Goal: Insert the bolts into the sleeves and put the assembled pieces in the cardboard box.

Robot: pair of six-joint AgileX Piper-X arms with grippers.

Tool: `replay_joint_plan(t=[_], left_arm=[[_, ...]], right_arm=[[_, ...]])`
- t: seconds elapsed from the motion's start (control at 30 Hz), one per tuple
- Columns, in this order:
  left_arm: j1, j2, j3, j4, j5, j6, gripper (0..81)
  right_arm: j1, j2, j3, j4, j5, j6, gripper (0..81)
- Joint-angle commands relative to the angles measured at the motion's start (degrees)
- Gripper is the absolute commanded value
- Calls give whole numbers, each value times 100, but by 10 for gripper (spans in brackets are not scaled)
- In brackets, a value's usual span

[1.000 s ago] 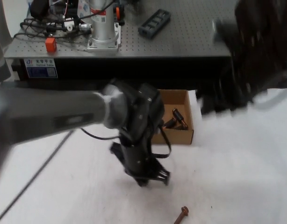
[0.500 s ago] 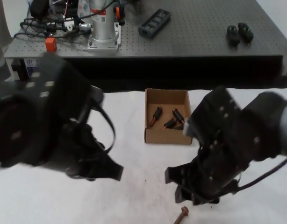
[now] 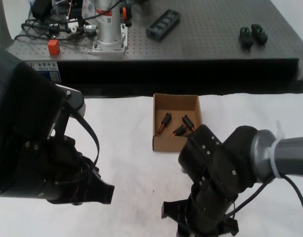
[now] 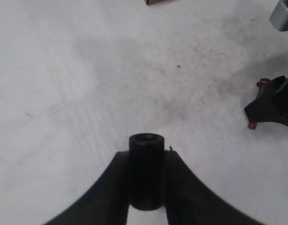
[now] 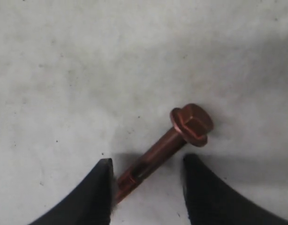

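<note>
Partly behind right pincer: bolt.

Copper bolt, black sleeve, brown cardboard box.

A white surface, lightly smudged with dark marks, lies in the foreground. Behind it stands a perforated grey metal table carrying a silver post, tangled cables, an orange block, a black slotted tray and two small dark parts.
</note>
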Motion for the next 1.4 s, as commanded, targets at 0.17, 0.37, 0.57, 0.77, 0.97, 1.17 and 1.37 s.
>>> replay_joint_plan(t=[0.17,0.37,0.57,0.77,0.97,1.17,1.37], left_arm=[[3,-48,-26,120,-4,164,3],[3,-48,-26,121,-4,164,3],[3,-48,-26,-19,469,164,3],[3,-48,53,-950,2240,343,3],[3,-48,805,-2434,3776,58,3],[3,-62,1594,-4847,4880,-490,3],[-51,147,1733,-5843,5163,-836,3]], right_arm=[[16,365,9,-533,36,275,284],[4,412,9,-572,338,131,22],[-138,359,9,-974,417,-236,27],[-302,-397,9,-1322,829,-536,27],[-593,-1918,249,-1626,652,-1169,27],[-1141,-3386,1332,-3676,-1439,-950,27],[-1174,-3768,2238,-6439,-2676,339,27]])
